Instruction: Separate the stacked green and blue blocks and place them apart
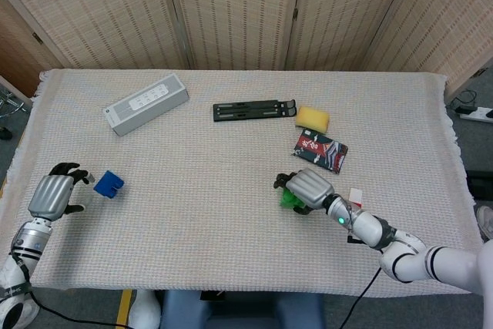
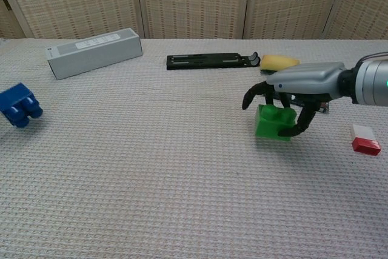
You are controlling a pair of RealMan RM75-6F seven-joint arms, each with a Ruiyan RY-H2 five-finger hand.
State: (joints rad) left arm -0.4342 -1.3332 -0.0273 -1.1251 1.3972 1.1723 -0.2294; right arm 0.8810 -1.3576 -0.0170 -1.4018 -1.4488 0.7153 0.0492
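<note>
The blue block [image 1: 109,184] [image 2: 19,105] lies tilted on the cloth at the near left. My left hand [image 1: 54,194] sits just left of it with its fingers spread and nothing in them; the chest view does not show this hand. The green block [image 2: 274,122] [image 1: 290,198] stands on the cloth at the near right, far from the blue one. My right hand [image 2: 300,83] [image 1: 310,185] arches over it and is letting it go, a finger hooked round its right side, while other fingers lift off to the left.
A grey oblong box [image 1: 146,103] lies at the back left, with a black stand [image 1: 254,110] at the back middle. A yellow sponge [image 1: 313,119] and a dark printed packet [image 1: 320,151] lie behind my right hand. A small red-and-white piece [image 2: 365,139] sits to its right.
</note>
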